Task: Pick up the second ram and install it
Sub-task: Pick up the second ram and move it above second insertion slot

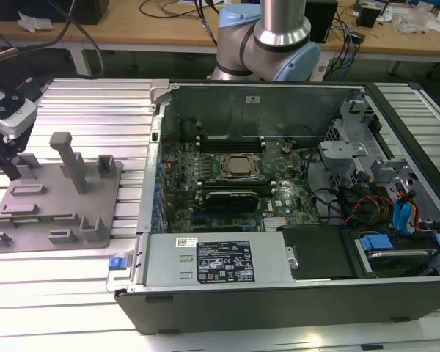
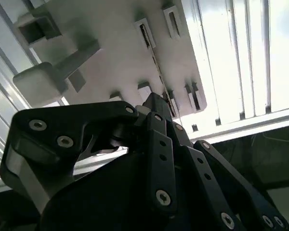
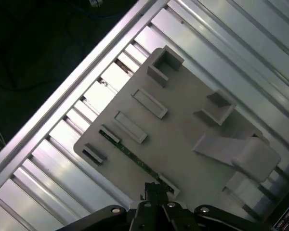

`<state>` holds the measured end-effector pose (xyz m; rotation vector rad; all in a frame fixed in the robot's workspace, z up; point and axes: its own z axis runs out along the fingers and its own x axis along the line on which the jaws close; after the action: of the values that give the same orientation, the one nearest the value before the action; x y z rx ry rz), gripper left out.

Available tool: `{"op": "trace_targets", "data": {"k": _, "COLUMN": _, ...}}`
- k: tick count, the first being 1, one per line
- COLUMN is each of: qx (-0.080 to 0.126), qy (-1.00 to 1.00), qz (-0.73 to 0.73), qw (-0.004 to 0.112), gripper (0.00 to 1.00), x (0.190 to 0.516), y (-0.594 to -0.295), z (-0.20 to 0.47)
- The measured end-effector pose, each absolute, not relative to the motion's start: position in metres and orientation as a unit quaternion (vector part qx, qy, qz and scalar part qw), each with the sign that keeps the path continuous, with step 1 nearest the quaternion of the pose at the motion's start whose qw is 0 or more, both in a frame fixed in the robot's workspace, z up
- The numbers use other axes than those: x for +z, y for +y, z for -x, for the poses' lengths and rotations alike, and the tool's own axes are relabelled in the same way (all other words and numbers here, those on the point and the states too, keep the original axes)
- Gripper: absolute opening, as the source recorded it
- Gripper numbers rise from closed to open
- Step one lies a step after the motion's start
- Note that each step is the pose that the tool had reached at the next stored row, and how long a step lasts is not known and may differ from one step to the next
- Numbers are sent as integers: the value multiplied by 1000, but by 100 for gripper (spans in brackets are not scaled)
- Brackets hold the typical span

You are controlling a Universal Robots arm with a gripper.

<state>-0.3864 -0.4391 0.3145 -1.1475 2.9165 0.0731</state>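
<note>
Aluminium slats make up the counter (image 1: 81, 103), and the hand (image 1: 11, 172) hangs over it at the exterior view's far left, above the near side of a grey fixture plate (image 1: 55, 202). From that camera the plate lies between the hand and the open computer case (image 1: 279, 220), which stands well apart from it.

The first wrist view adds the second ram (image 3: 130, 155). It is a thin green stick standing on edge in two low slotted blocks, running along the plate's border straight out from under the hand (image 3: 154, 188). Its near end sits right at the tip of the hand. In the second wrist view the hand (image 2: 151, 103) is seen from behind its black linkages, and the stick (image 2: 156, 60) is reduced to a dark line leading away from the tip.

The hand is shut on nothing, not clenched on the stick.

A tall angled post (image 3: 241, 151) rises from the plate off to one side of the hand, with bare plate between it and the stick. On the stick's other side the plate ends just beside it. A few slats follow, then the counter's rail and a dark drop.
</note>
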Motion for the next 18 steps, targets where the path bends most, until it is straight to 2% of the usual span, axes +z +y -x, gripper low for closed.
{"op": "trace_targets", "data": {"k": 18, "qx": 23, "qy": 805, "qz": 592, "qw": -3, "gripper": 8, "x": 310, "y": -439, "z": 386}}
